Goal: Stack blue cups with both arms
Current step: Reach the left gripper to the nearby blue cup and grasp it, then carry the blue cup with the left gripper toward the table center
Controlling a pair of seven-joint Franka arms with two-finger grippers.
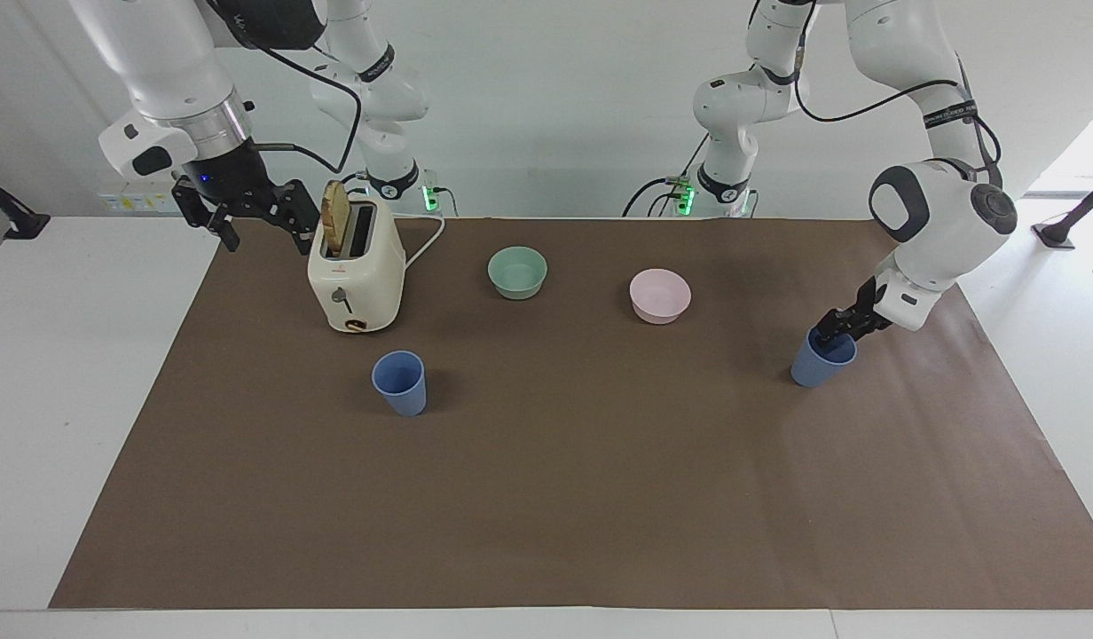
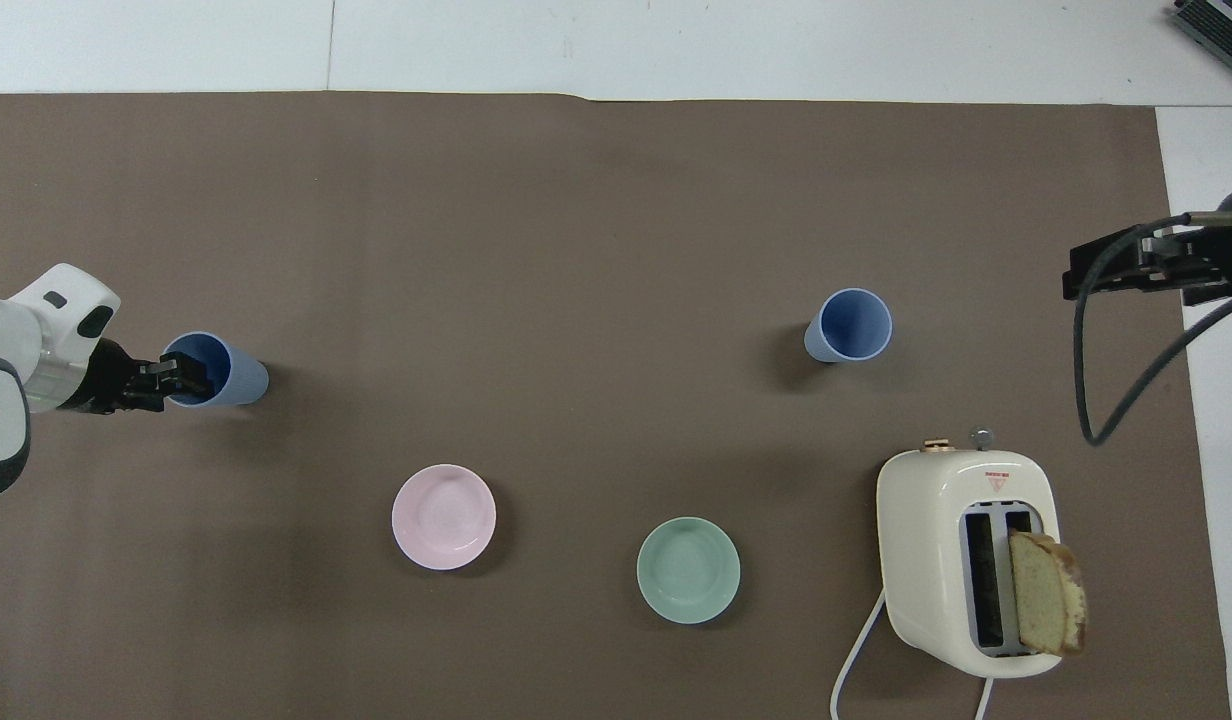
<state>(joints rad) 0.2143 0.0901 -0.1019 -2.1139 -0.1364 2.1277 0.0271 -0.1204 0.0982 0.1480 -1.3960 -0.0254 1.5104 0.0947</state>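
Two blue cups stand upright on the brown mat. One blue cup (image 1: 400, 383) (image 2: 854, 325) is toward the right arm's end, just farther from the robots than the toaster. The other blue cup (image 1: 817, 366) (image 2: 238, 378) is toward the left arm's end. My left gripper (image 1: 832, 335) (image 2: 181, 372) is down at that cup's rim on the side toward the mat's edge, its tip dipping into the mouth. My right gripper (image 1: 245, 213) (image 2: 1126, 270) hangs open and empty in the air beside the toaster, over the mat's edge, and waits.
A cream toaster (image 1: 356, 275) (image 2: 961, 560) with a slice of bread sticking up stands near the right arm. A mint-green bowl (image 1: 517, 272) (image 2: 688, 570) and a pink bowl (image 1: 659, 295) (image 2: 443, 517) sit between the cups, nearer to the robots.
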